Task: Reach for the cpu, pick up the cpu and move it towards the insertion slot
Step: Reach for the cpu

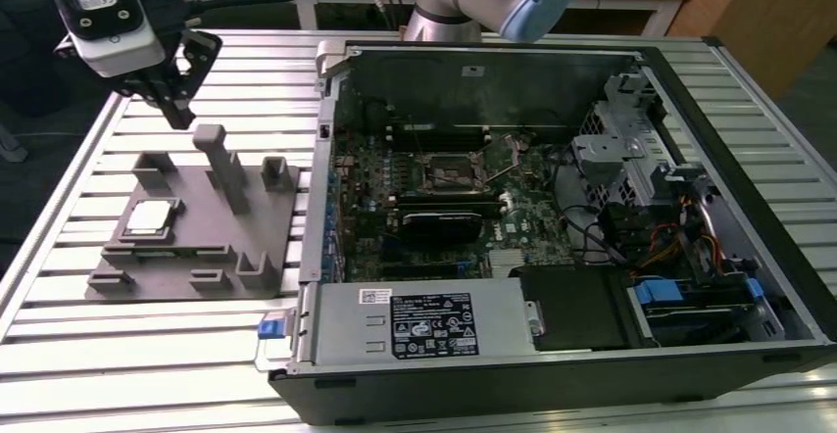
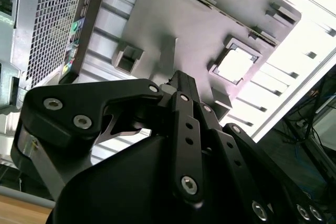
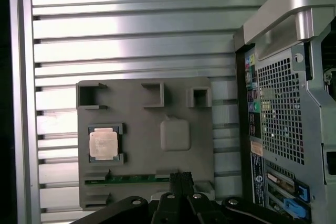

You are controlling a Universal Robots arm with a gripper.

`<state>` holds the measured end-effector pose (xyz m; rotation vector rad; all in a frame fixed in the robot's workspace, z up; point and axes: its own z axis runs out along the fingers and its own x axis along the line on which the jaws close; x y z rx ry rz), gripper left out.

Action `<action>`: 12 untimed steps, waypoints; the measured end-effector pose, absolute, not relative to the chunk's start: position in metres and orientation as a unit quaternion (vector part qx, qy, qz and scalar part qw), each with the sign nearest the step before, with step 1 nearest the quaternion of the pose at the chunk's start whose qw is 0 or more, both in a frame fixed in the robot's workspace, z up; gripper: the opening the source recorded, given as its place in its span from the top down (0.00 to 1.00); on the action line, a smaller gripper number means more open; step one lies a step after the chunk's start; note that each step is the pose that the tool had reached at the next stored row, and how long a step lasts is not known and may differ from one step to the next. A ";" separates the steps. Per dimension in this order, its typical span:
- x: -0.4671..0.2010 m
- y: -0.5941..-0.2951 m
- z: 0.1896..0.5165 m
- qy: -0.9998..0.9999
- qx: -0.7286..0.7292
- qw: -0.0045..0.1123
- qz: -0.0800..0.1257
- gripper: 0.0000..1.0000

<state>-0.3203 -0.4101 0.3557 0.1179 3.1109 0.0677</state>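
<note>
Pincer [image 1: 174, 110] is hanging over the slatted desk [image 1: 157, 355], fingers pressed together and gripping nothing, near the far edge of the grey fixture [image 1: 190, 247]. The cpu [image 1: 148, 217] is lying flat in the fixture's square recess (silvery top up), apart from the pincer. A tall post [image 1: 222, 164] is standing between the cpu and the open computer case [image 1: 523, 374]. The insertion slot [image 1: 452, 170] is sitting inside that case, on the green board.

The cpu [image 1: 148, 217] lies on the fixture [image 1: 199, 225] beside the case [image 1: 523, 386].
</note>
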 end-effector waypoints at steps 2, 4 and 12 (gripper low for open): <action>-0.323 -0.410 0.355 0.999 0.038 0.014 0.022 0.89; -0.325 -0.410 0.354 0.999 0.038 0.014 0.022 0.89; -0.334 -0.411 0.349 0.999 0.038 0.014 0.022 0.89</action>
